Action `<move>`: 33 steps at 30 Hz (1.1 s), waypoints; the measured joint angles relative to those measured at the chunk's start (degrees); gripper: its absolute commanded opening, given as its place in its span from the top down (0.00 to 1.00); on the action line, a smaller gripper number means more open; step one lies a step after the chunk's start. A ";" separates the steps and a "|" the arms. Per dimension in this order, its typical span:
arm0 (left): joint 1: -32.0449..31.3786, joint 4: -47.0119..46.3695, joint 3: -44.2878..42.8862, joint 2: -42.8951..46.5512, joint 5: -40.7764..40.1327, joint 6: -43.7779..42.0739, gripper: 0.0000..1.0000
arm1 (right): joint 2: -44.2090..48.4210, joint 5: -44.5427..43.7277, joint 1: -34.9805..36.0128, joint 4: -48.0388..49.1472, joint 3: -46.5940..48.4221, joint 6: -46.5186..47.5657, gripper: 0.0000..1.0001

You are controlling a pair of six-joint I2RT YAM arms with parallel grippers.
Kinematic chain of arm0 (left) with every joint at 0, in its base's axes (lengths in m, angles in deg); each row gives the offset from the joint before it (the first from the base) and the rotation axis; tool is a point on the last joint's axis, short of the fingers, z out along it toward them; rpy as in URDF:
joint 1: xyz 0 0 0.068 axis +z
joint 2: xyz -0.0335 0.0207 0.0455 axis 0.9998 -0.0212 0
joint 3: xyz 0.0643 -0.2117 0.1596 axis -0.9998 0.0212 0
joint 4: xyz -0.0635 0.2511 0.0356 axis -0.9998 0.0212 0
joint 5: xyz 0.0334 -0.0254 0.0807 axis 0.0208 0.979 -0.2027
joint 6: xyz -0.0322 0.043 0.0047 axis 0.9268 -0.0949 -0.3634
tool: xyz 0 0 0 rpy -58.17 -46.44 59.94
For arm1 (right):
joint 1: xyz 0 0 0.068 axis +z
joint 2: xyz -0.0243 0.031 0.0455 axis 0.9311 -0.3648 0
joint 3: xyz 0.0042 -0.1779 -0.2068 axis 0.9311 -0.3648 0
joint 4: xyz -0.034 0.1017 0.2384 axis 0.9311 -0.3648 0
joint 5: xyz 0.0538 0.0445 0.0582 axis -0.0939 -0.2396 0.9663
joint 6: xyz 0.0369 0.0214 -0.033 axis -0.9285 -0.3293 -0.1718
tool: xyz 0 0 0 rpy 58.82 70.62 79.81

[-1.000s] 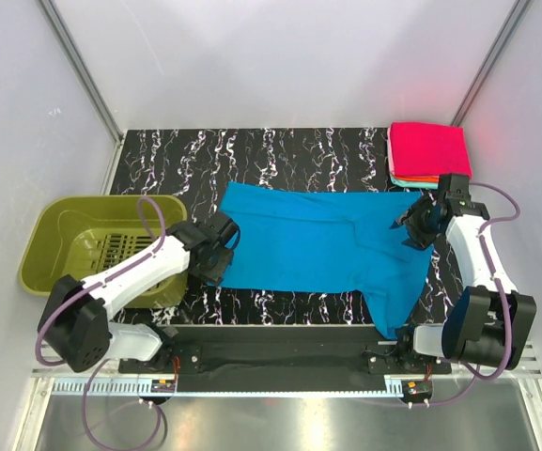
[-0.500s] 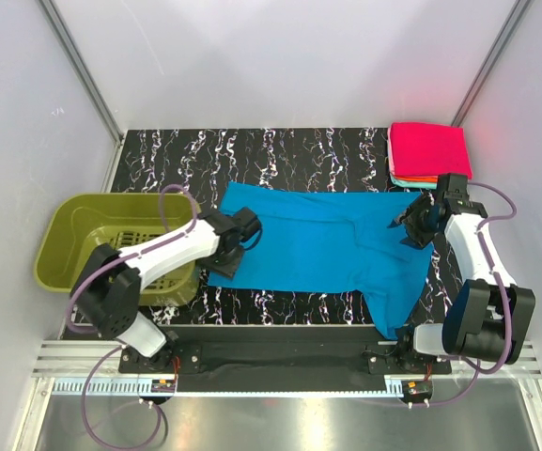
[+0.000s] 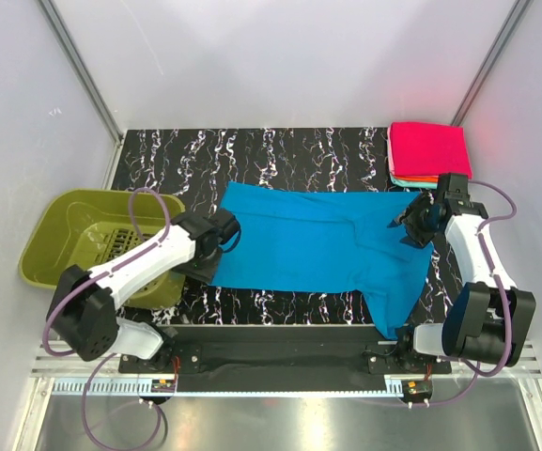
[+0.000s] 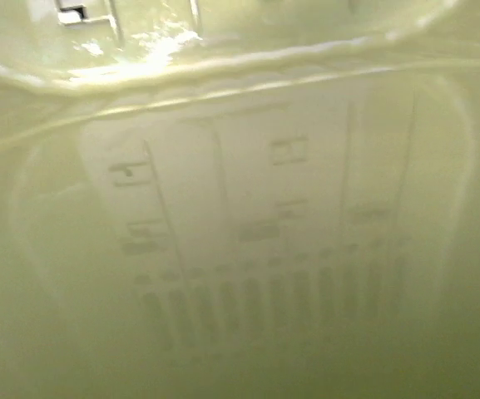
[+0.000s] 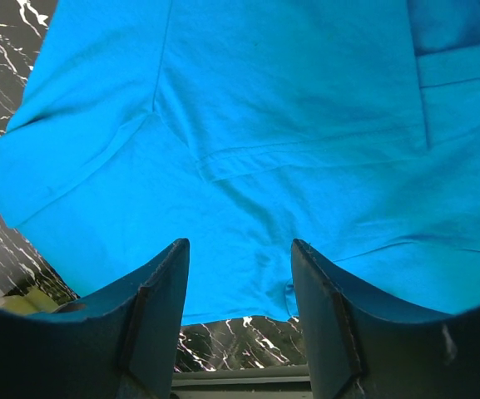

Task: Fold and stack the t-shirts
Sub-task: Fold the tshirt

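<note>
Your right gripper (image 5: 240,249) hovered spread over the blue t-shirt (image 3: 317,246), left gripper (image 3: 222,235) by the olive basket (image 3: 47,244) at the table's left edge, grip impossible to tell.

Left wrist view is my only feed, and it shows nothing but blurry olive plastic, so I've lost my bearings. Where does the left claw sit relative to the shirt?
Observer: From the top view, the left claw is at the left edge of the blue t-shirt, beside the olive basket.
Operator: Is the right claw holding anything?
Observer: No; the right claw is open over the shirt's right side, gripping nothing.
Operator: Any shirts done?
Observer: A folded stack lies at the far right corner, red on top.
</note>
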 measured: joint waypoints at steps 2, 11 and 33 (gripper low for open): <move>0.50 -0.48 0.15 1.46 -0.28 0.11 0.54 | 0.39 0.11 0.00 0.00 0.00 0.02 0.41; 0.83 1.36 -8.04 1.40 0.13 -0.52 0.45 | 1.09 0.31 0.00 -0.17 0.00 0.17 0.41; -0.09 6.47 -10.62 0.70 7.17 -2.99 0.31 | 3.41 0.26 0.02 -1.33 0.00 0.24 0.41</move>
